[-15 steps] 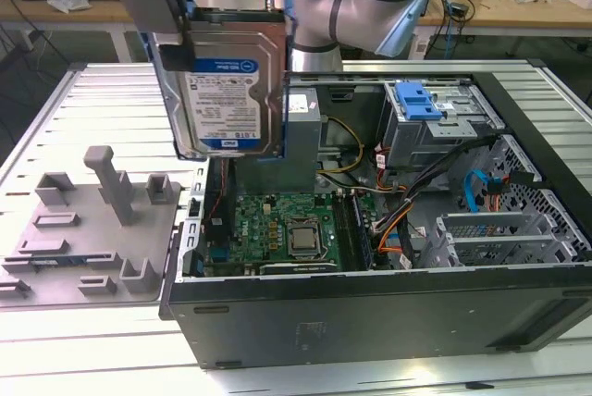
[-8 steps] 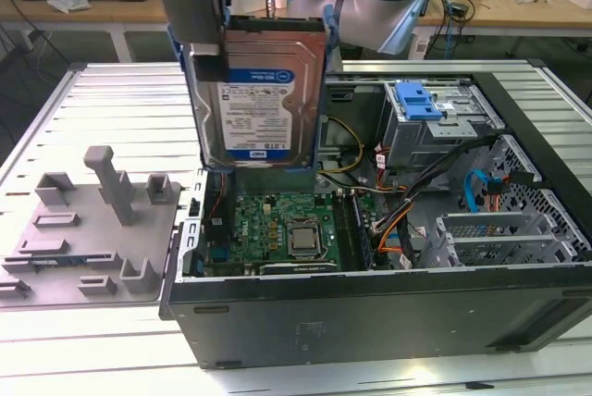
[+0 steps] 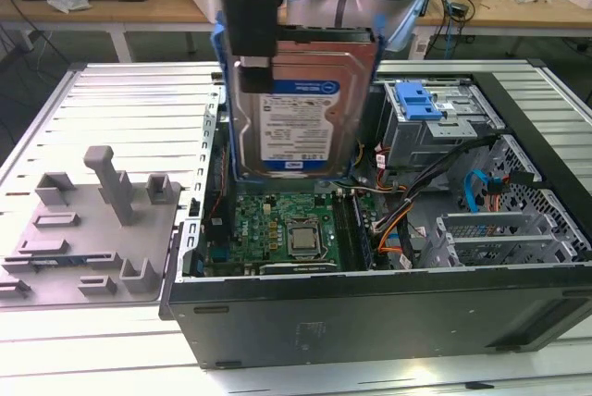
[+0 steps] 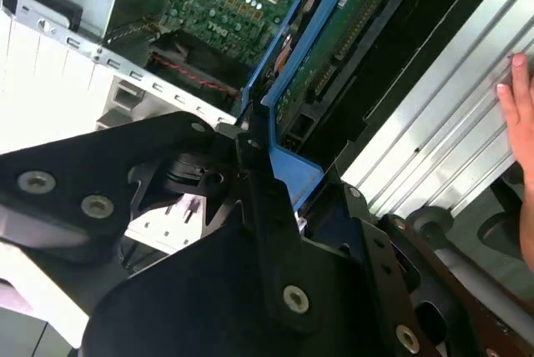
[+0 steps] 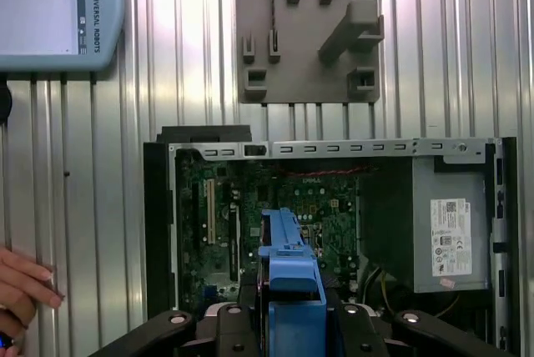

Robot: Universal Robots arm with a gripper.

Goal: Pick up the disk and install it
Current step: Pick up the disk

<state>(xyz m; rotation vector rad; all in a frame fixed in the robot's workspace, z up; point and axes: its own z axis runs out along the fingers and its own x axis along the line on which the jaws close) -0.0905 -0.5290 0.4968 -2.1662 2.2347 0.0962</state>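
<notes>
Jaws: my gripper (image 3: pixel 252 61) was clamped on the silver, blue-framed rectangular disk (image 3: pixel 298 91).
Label: white-and-blue sticker (image 3: pixel 298 132).
Case: open black computer case (image 3: pixel 370 317) beneath the disk held a green motherboard (image 3: pixel 273 225).

The disk (image 3: pixel 298 123) is smooth silver metal, framed in blue plastic.

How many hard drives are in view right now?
1. The disk hangs upright in the pincer above the open computer case, over the motherboard. Another could sit hidden inside the grey drive cage.
</notes>
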